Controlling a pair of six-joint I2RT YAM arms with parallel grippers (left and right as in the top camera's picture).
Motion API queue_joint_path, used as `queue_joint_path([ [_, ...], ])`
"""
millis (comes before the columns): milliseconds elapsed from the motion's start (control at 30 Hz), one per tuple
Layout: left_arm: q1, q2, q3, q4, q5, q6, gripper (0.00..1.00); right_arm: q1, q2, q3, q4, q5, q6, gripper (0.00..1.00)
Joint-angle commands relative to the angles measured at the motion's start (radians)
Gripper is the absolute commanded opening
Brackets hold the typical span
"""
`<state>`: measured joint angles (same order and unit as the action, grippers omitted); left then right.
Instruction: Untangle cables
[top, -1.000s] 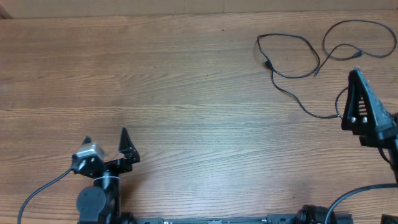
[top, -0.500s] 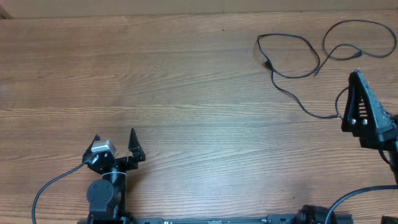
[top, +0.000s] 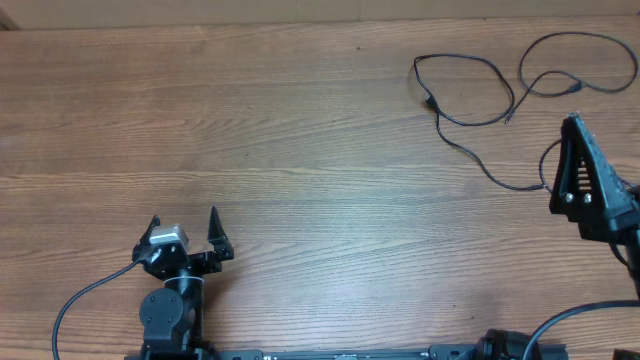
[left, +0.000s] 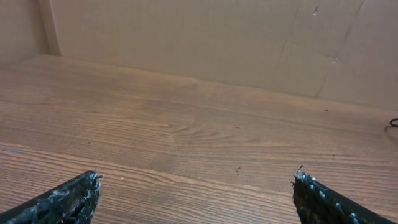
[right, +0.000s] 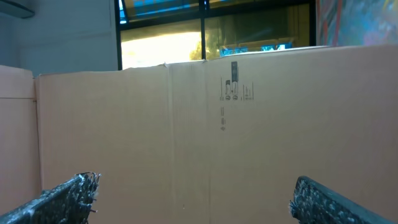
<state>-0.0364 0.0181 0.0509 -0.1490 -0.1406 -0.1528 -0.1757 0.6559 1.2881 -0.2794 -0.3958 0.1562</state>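
Jaws spread wide and empty, the left gripper (top: 183, 218) is idling well apart while the right gripper (right: 194, 186) is hanging high above the thin black cables (top: 512, 97) looped on the brown wooden table's (top: 300, 130) far right, too high to risk a snag that pulls the loops tighter.

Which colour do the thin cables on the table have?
Black. The cables show best in the overhead view, against the brown wooden table.

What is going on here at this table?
The job is untangling, but nothing is held at this moment. The left gripper sits open near the front left of the wooden table, and the right gripper hangs open at its right edge. The thin black cables lie in loose loops at the far right, seemingly crossing each other.
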Motion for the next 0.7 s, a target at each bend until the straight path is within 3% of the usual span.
queue_joint_path([
  [0,0.01,0.001,-0.01,0.005,0.011,0.023,1.0,0.005,-0.011,-0.005,0.003,-0.003,-0.001,1.0],
  [200,0.006,-0.008,-0.014,0.013,0.011,0.023,0.99,0.005,-0.011,-0.005,0.003,-0.003,-0.001,1.0],
  [300,0.012,-0.016,-0.048,0.094,0.011,0.022,0.99,0.007,-0.019,-0.005,0.003,-0.002,-0.001,1.0],
  [667,0.111,-0.016,-0.047,0.087,0.011,0.023,0.99,0.06,-0.055,-0.005,0.003,0.002,-0.002,1.0],
])
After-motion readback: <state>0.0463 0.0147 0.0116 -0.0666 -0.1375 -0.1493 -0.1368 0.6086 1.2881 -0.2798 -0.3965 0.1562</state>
